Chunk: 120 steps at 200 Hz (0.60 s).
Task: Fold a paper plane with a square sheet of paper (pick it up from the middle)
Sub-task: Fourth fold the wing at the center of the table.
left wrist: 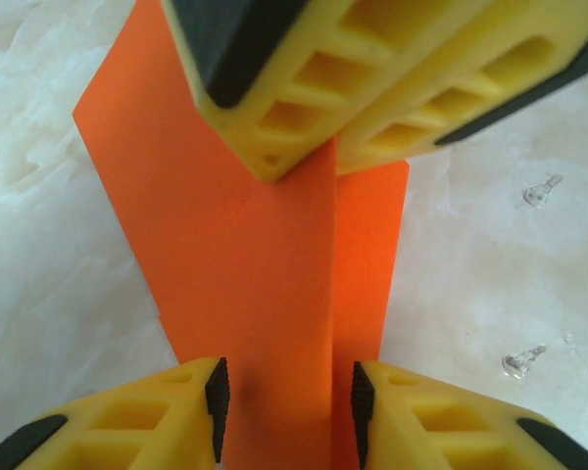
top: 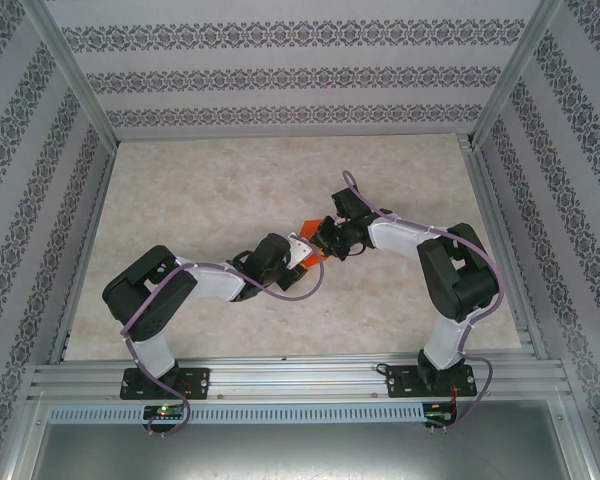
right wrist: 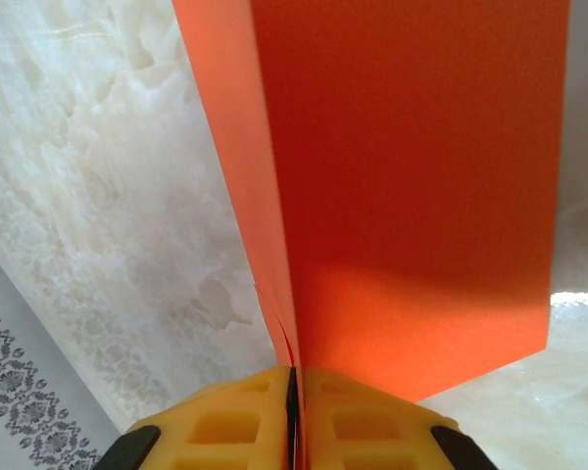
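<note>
**While one gripper holds the fold, the other is not yet on it**

As the orange paper (left wrist: 265, 294) is bent in two along a middle crease, we judge that the first fold of the plane is in hand and not finished. The paper hangs above the table (top: 200, 190), near its middle, between the two arms. The right gripper (right wrist: 292, 377) is clenched on the crease at one end, with its jaws pressed together and the paper between them. The left gripper (left wrist: 289, 401) stands at the other end with its jaws apart, one on each side of the folded paper. We cannot see that they press it. For the next move, we think the left gripper must pinch the crease firmly before the right one lets go. Otherwise the thin paper may slip or unfold.
</note>
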Motion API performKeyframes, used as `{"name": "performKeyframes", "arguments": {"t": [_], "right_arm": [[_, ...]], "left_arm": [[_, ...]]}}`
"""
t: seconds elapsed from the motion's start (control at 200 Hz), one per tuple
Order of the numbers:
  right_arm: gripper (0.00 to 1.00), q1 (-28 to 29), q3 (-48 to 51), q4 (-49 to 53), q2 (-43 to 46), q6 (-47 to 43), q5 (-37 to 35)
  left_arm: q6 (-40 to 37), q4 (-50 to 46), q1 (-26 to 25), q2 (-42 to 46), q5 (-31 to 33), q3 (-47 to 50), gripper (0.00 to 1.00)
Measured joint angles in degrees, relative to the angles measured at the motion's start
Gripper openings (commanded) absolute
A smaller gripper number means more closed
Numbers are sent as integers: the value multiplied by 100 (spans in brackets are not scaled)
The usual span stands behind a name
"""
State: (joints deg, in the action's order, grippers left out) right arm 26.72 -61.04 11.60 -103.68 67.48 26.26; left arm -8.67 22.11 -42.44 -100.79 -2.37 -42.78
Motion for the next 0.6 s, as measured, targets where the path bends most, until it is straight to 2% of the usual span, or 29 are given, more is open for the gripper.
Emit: {"name": "performKeyframes", "arguments": {"t": [0.23, 0.365, 0.51, 0.6], "right_arm": [[17, 0, -11, 76, -11, 11, 22], [28, -39, -22, 109, -11, 7, 55], [46, -170, -48, 157, -9, -74, 103], [51, -295, -48, 197, 26, -245, 109]], "left_arm": [[-15, 26, 0, 0, -48, 0, 25], [-13, 26, 0, 0, -66, 0, 19], [42, 26, 0, -20, -131, 0, 17], [190, 26, 0, -26, -208, 0, 15]]}}
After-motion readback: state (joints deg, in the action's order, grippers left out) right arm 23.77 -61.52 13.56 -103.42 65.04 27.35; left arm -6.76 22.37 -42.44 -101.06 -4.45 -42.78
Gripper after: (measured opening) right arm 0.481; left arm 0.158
